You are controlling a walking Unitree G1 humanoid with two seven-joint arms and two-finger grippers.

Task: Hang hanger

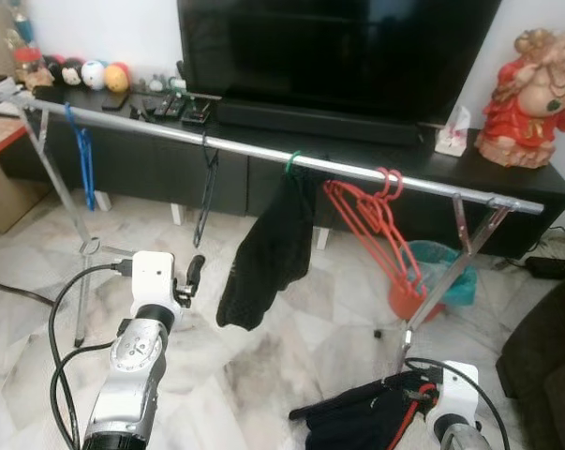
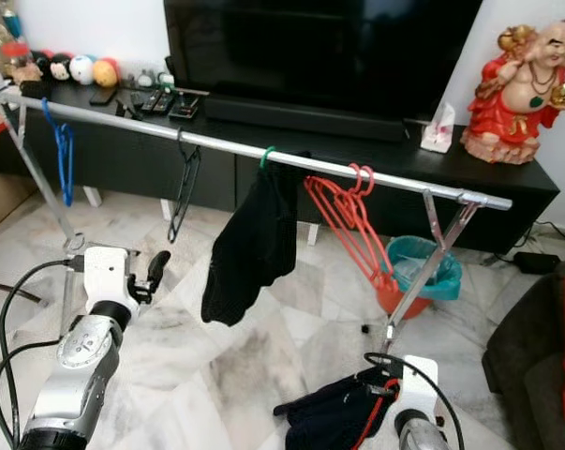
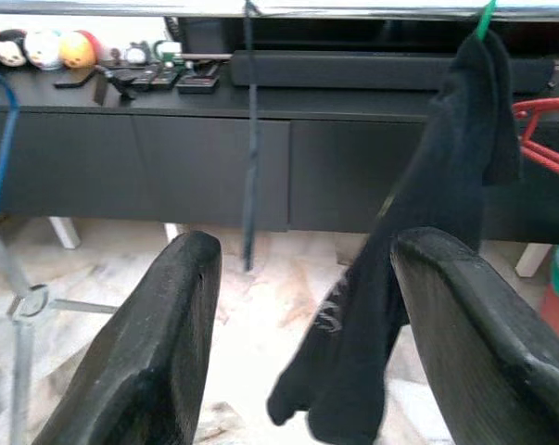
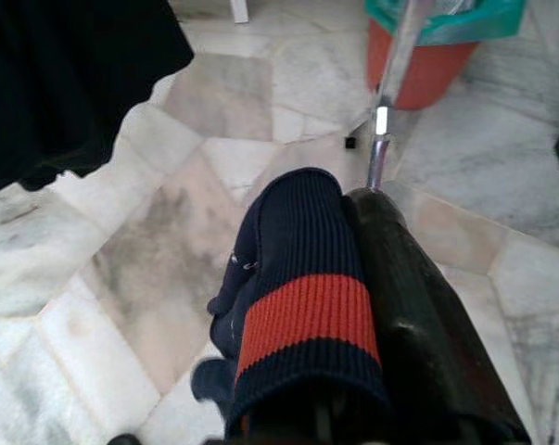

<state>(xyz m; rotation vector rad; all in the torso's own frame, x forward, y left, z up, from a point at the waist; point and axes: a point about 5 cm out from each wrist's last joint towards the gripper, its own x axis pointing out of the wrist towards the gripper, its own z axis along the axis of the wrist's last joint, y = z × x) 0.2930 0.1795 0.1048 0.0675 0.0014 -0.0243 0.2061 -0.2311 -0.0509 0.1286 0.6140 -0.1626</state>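
Note:
A silver rail point(image 1: 254, 148) runs across in front of me. On it hang a blue hanger point(image 1: 83, 155), a black hanger point(image 1: 207, 192), a green hanger point(image 1: 292, 161) carrying a black garment point(image 1: 268, 253), and a bunch of red hangers point(image 1: 376, 220). My left gripper point(image 3: 307, 250) is open and empty, held low before the rail in line with the black hanger. Low at the right, my right gripper point(image 4: 339, 213) is shut on a navy knit garment with a red stripe point(image 4: 298, 315), which drapes over one finger above the floor.
Behind the rail stand a black TV console point(image 1: 170, 159) with a TV point(image 1: 338, 47), remotes, toy balls and a red statue point(image 1: 530, 94). An orange bin with a teal liner point(image 1: 432, 277) sits by the rack's right leg point(image 1: 446, 281). A dark sofa point(image 1: 544, 366) is at the right.

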